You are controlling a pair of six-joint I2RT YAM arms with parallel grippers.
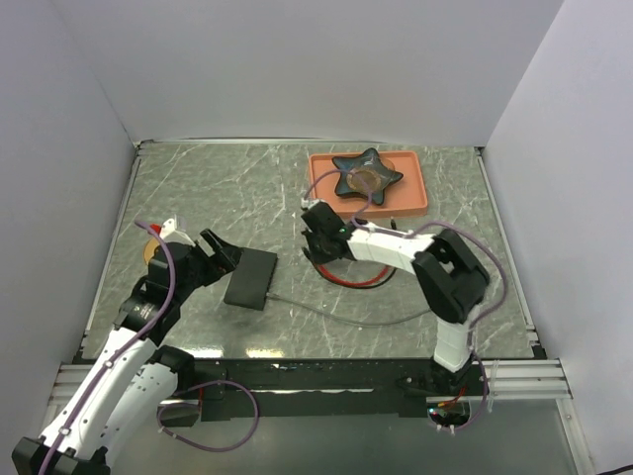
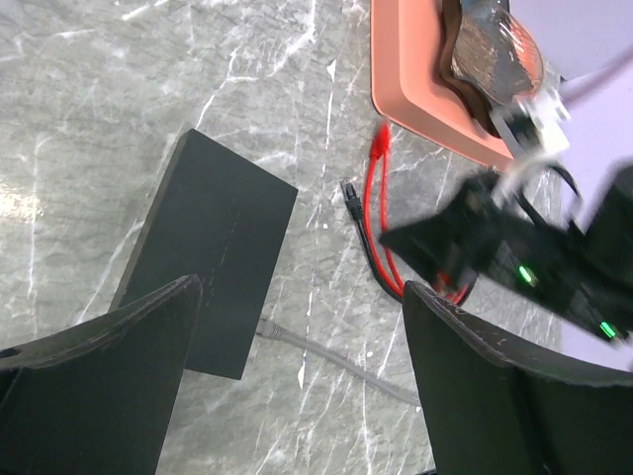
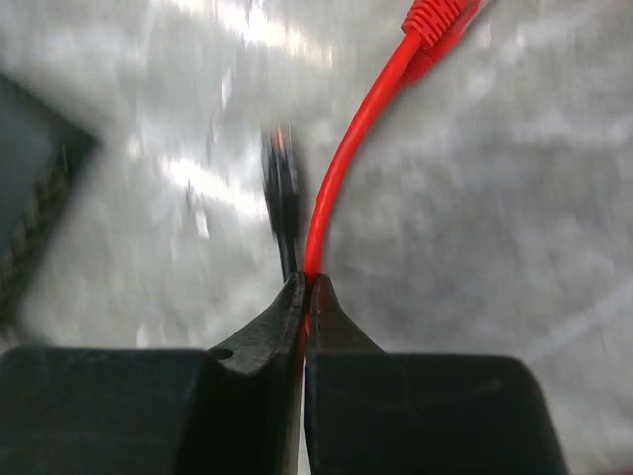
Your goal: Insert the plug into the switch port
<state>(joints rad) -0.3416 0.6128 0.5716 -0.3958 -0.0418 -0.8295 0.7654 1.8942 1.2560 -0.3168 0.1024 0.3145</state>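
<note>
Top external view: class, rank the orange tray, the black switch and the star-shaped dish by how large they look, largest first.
1. Orange tray: clearly the largest.
2 and 3. Switch and star-shaped dish: they look about alike, so I won't rank them.

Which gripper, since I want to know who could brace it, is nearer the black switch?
Left. The left gripper hangs open at the switch's left edge; the right gripper sits clearly farther off to the switch's right, shut on the red cable.
</note>
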